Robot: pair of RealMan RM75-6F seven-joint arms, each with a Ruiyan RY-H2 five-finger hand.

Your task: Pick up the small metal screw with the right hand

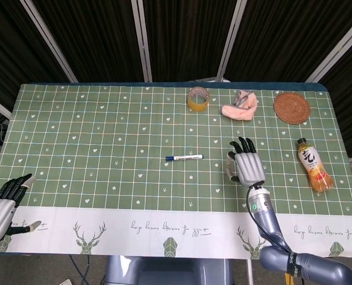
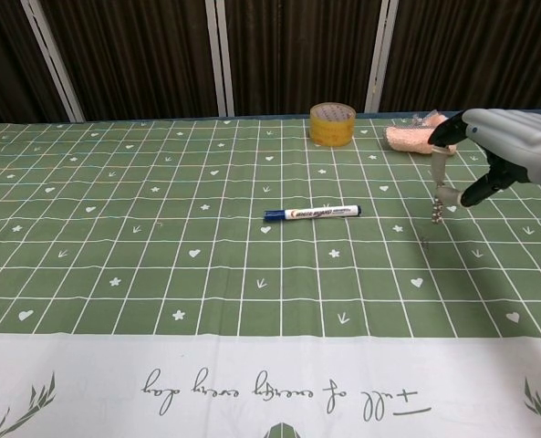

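fingers of the right hand are pinching the small metal screw, holding it up over the green table, near the pen.

place: lab test booth — dark curtain panels | patterned tablecloth
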